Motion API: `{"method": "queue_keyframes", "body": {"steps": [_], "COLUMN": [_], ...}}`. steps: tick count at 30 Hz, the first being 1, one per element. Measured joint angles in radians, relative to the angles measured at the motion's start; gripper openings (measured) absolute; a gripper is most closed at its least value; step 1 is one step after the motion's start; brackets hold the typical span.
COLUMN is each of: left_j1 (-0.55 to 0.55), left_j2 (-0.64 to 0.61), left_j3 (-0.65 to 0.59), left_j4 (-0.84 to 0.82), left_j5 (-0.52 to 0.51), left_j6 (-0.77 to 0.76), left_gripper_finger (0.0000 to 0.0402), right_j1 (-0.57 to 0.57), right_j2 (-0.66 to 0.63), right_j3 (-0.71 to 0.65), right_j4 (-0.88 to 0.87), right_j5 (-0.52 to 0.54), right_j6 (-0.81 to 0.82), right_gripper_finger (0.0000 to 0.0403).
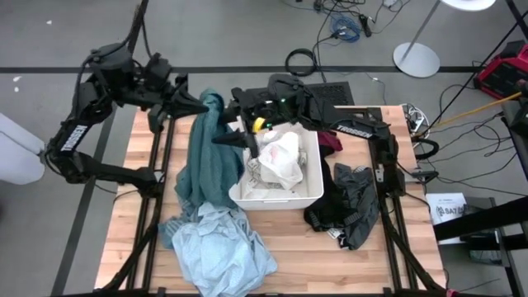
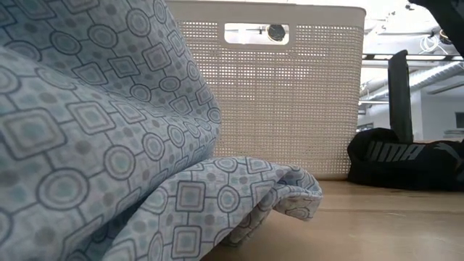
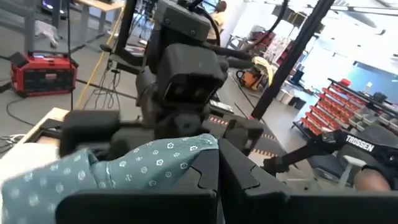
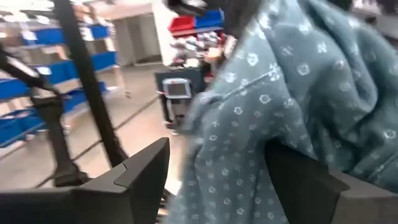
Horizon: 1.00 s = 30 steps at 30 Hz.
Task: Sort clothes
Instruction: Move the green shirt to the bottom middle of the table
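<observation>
Two end effectors meet at one teal garment [image 1: 210,157]: the left end effector [image 1: 204,106] pinches its top edge shut, lifting it off the counter [image 1: 289,239] beside the white bin [image 1: 280,196], while the right end effector [image 1: 239,139] — fingers wide — straddles the hanging cloth, apparently to take a second hold.

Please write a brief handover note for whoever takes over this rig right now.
Left claw: shut on the teal garment, holding it up at the table's back.
Right claw: open, beside that hanging garment, over the white bin's back left corner.
Light blue garment: heaped at front left.
Black clothes: piled right of the bin.
White garment: in the bin.
Left: teal piece not yet placed; bin not emptied.
</observation>
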Motion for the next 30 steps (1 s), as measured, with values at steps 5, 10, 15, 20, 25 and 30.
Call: {"method": "queue_keyframes", "body": {"steps": [5, 10, 15, 20, 25, 30], "left_j1": [-0.019, -0.020, -0.020, -0.019, -0.019, -0.019], "left_j2": [0.014, 0.015, 0.010, 0.010, 0.000, -0.054], "left_j3": [0.000, 0.000, 0.001, 0.001, 0.002, 0.000], "left_j4": [0.008, -0.002, -0.114, -0.386, -0.497, -0.491], "left_j5": [0.001, 0.054, 0.100, 0.083, 0.083, 0.106], "left_j6": [0.000, -0.017, -0.025, 0.011, 0.084, 0.159], "left_gripper_finger": [0.0000, 0.0012, 0.0048, 0.0102, 0.0151, 0.0161], "right_j1": [0.010, 0.013, 0.013, 0.008, 0.008, 0.006], "right_j2": [0.035, 0.041, 0.040, 0.035, 0.020, -0.015], "right_j3": [0.000, 0.000, 0.000, -0.002, -0.002, 0.004], "right_j4": [0.007, 0.005, 0.001, -0.018, -0.007, 0.037], "right_j5": [0.078, 0.073, 0.047, 0.041, 0.041, -0.034], "right_j6": [0.014, 0.023, -0.016, 0.004, 0.008, 0.087], "right_gripper_finger": [0.0242, 0.0117, 0.0015, 0.0004, 0.0002, 0.0001]}}
